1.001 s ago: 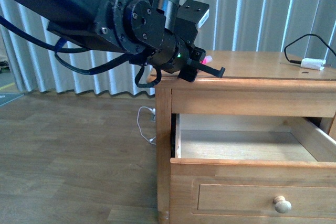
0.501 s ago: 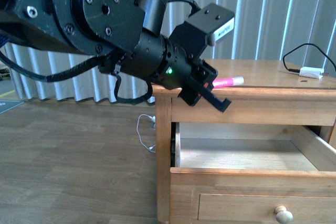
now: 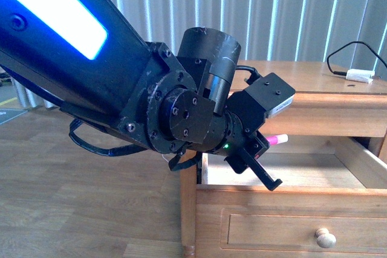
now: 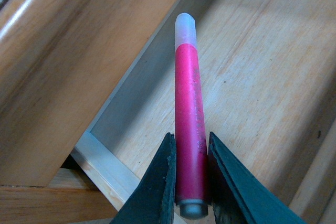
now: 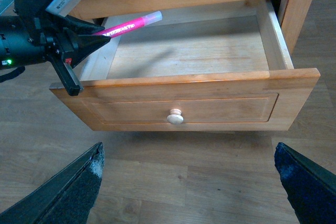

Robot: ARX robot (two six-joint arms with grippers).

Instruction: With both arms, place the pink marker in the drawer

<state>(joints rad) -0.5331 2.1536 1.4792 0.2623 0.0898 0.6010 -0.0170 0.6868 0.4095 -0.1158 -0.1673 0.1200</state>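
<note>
- holding the marker [image 4: 187, 108] by its butt end, the left claw [image 4: 190, 148] is closed down to the pen's width, a finger on each side of the barrel, nothing else in its grasp.
- the marker sticks straight out ahead of the claw, long axis in line with the fingers, white end leading.
- in the front view the pen sits below the nightstand top [image 3: 314, 77] and above the front edge of the open drawer [image 3: 290, 194], so it is inside the opening, well in from the drawer's left end.
- the right wrist view shows the pink barrel seeming to cross the left side wall [image 5: 100, 64], the white end over the bottom board [image 5: 194, 45]; the pen tilts, white end a little higher, and hangs clear of the wood.
- my reading: the coming move turns on that position. the gripped end is well inside the left wall, so a release here should not tip the pen on its edge; carrying it farther along its own axis toward the middle looks safer still.
- the right claw [image 5: 189, 148] is spread wide and empty in front of the drawer face, facing the knob [image 5: 175, 117] and well apart from the marker; the left arm is the nearer one for the drop, the right looks placed for pushing the drawer shut.
</note>
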